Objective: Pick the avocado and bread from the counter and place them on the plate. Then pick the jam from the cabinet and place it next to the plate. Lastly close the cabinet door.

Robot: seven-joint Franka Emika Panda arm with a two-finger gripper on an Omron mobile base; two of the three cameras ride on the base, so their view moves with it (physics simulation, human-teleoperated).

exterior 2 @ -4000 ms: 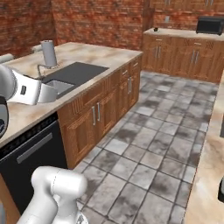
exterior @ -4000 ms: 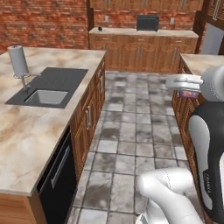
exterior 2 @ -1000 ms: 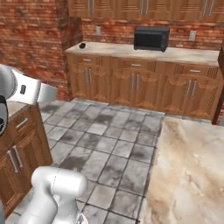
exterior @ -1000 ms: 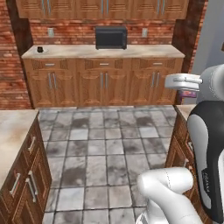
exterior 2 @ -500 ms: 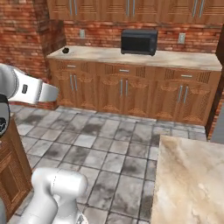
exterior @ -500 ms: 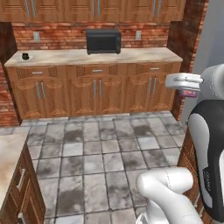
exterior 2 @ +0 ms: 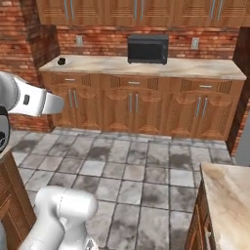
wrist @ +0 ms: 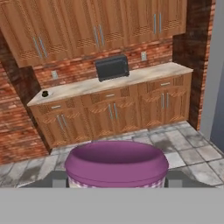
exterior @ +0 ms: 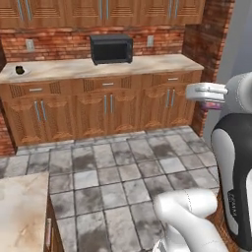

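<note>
Currently: gripper (wrist: 116, 186) closed on the purple-lidded jam (wrist: 116, 162), carried above the tiled floor (exterior: 123, 172). Far counter (exterior 2: 146, 67) bears a black microwave (exterior 2: 148, 48) centrally and the plate (exterior: 19, 71) far left.

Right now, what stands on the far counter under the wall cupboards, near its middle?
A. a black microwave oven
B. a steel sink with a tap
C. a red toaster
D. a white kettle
A: a black microwave oven stands on the far counter against the brick wall, below the wooden wall cupboards, and the left base view shows the same dark box there.
</note>
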